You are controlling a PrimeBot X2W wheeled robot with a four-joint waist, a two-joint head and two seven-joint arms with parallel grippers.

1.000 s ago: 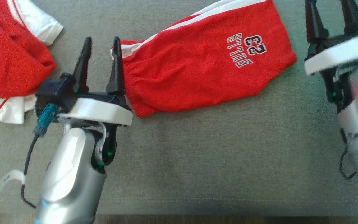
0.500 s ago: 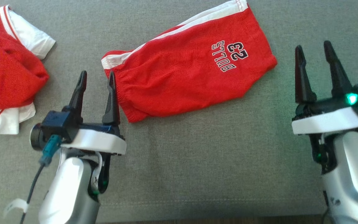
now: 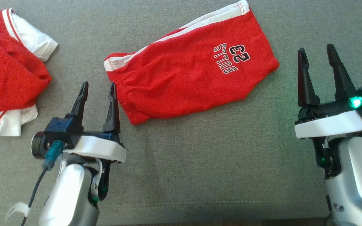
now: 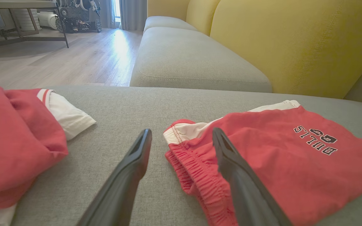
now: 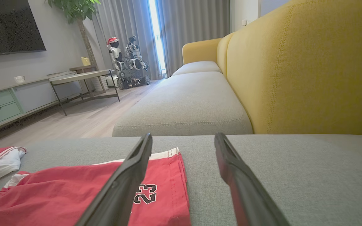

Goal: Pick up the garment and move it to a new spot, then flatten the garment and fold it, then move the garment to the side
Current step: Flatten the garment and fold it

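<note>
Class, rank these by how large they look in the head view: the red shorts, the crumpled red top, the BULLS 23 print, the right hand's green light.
1. red shorts
2. crumpled red top, though the picture's edge cuts it off
3. BULLS 23 print
4. green light on the right hand

Left claw point(image 3: 97, 89) and right claw point(image 3: 316, 51) both wide apart, empty, fingers forward
</note>
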